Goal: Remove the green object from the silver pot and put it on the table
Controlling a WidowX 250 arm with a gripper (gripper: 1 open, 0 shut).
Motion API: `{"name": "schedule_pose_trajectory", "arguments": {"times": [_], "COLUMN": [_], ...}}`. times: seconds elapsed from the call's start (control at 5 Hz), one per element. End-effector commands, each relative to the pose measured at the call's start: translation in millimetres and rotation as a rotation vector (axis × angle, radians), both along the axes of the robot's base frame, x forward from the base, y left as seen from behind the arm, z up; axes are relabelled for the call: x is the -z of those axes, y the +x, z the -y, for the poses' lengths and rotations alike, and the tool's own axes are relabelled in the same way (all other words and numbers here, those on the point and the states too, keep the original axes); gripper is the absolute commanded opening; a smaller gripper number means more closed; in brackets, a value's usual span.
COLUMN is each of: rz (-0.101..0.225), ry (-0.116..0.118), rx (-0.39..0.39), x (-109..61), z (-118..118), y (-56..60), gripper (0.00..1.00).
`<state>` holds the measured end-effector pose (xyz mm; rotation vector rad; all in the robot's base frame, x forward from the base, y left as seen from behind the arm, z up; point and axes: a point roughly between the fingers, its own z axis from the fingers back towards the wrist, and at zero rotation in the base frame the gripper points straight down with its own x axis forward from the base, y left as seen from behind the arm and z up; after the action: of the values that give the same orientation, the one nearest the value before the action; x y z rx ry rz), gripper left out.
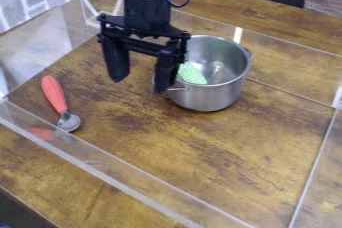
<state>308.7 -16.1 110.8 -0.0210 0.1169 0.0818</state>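
The silver pot point(214, 77) stands on the table point(201, 162) right of centre. Inside it lies the green object point(195, 73), partly hidden by a gripper finger. My gripper point(142, 72) hangs pointing down just left of the pot, open, with nothing between its black fingers point(118, 62). Its finger nearer the pot overlaps the pot's left rim in this view; I cannot tell whether it touches.
A red-handled metal spoon point(55, 100) lies at the left. Clear acrylic walls point(94, 162) edge the tabletop at the front, left and right.
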Motion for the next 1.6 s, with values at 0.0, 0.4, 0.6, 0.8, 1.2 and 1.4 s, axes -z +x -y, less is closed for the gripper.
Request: {"name": "schedule_pose_trajectory", "arguments": {"times": [0.0,0.4,0.6,0.8,1.2,1.4], "rz": [0.064,0.087,0.111,0.134,0.169,0.184], "ry": [-0.006,-0.017,-0.025,-0.029,-0.027,-0.02], "rx": [-0.005,-0.024,-0.03,-0.046,-0.058,-0.07], "x": [-16.1,-17.4,-20.8,-23.6,-24.3,-22.0], "z": [9,16,21,25,34,34], "y": [14.5,32.3,41.9,52.8,68.0,72.0], "gripper": [1.0,1.0,1.0,1.0,1.0,1.0]}}
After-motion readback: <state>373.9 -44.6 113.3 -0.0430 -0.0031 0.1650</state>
